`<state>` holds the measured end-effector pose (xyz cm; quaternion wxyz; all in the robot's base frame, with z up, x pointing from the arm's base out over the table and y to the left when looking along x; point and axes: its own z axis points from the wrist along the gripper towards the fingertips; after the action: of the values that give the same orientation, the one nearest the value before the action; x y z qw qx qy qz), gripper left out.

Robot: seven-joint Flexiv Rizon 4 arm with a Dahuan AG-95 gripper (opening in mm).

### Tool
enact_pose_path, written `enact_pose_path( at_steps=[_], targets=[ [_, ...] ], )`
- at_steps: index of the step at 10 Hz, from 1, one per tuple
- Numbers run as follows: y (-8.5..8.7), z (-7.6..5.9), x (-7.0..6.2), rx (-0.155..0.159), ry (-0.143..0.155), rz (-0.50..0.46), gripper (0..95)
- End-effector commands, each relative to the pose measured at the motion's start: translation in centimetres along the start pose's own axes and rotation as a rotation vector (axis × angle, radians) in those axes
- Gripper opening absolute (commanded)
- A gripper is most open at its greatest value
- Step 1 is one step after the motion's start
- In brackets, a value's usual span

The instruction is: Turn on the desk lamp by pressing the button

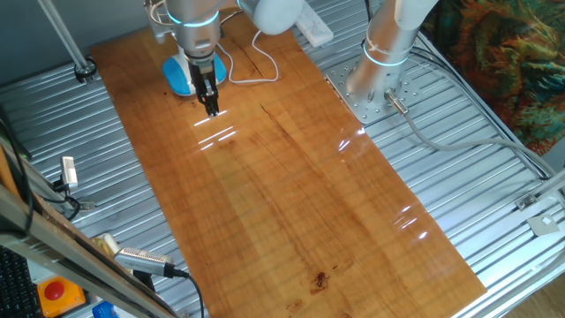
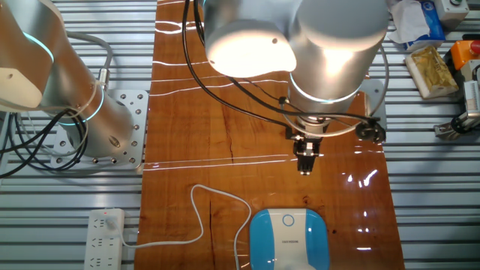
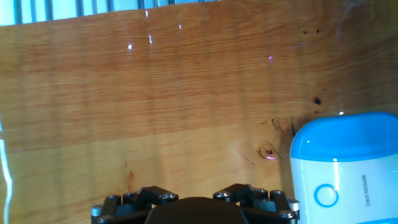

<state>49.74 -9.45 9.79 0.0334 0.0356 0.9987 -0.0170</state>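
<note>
Lamp [image 2: 289, 238] sits at bottom centre of the other fixed view, blue-rimmed with a white top, on the wooden board [image 2: 225, 127]. Button [image 2: 289, 220], a small ring mark, is near its upper edge. Cord [image 2: 196, 217] runs left to the power strip [image 2: 103, 238] at lower left. Gripper [image 2: 305, 169] hangs above the board beside the lamp, apart from it, tips pointing down; jaw gap can't be told. Hand view shows the lamp lower right.

I'm working in a robotics lab: a wooden worktop [image 1: 291, 185] laid over ribbed aluminium framing [image 1: 459, 132], a second arm [image 2: 67, 97] bolted to a drilled metal plate [image 2: 124, 124], a red stop button [image 1: 55, 290], and a power strip [image 2: 103, 238] beside loose cables.
</note>
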Motion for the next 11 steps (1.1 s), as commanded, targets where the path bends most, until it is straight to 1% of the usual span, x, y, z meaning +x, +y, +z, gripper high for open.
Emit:
enact_pose_path(
  at_steps=[1,3,11],
  targets=[
    [-0.07,-0.16,0.05,0.002,0.000,-0.017,0.0],
    [-0.09,-0.17,0.03,-0.001,-0.005,-0.020,0.0],
    [-0.09,-0.17,0.03,0.002,0.008,-0.026,0.0]
  ],
)
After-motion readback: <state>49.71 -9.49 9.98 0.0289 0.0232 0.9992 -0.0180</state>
